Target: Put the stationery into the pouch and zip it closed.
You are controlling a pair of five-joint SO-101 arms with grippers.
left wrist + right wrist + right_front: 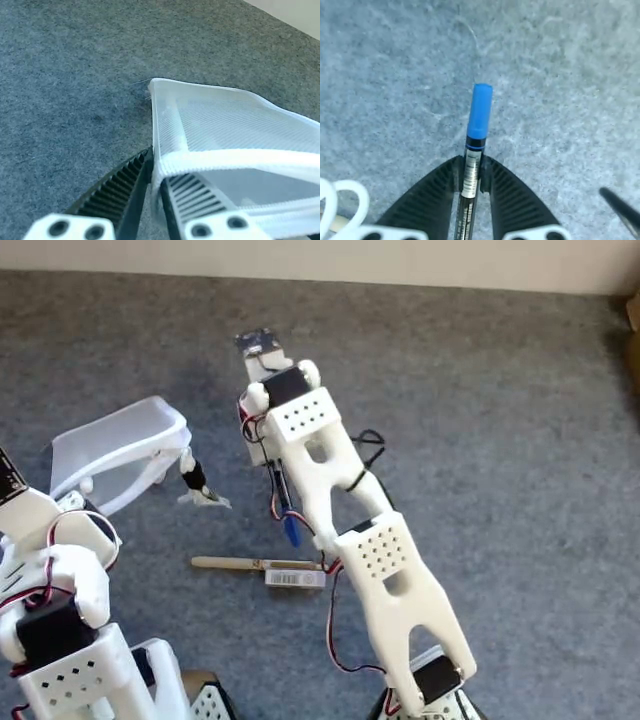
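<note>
My left gripper [153, 167] is shut on the edge of the white mesh pouch [235, 125], pinching its rim between the black fingers. In the high view the pouch [120, 445] stands held up at the left, its mouth open. My right gripper [472, 167] is shut on a dark pen [479, 112] whose blue cap points away from it. In the high view the pen [289, 523] shows beside the right arm, to the right of the pouch, its upper part hidden under the arm.
A white thing with a black band is at the right corner of the pouch. A wooden stick [228, 563] and a white eraser [295, 578] lie nearer the front. Grey carpet [500, 420] covers the table, with free room to the right and at the back.
</note>
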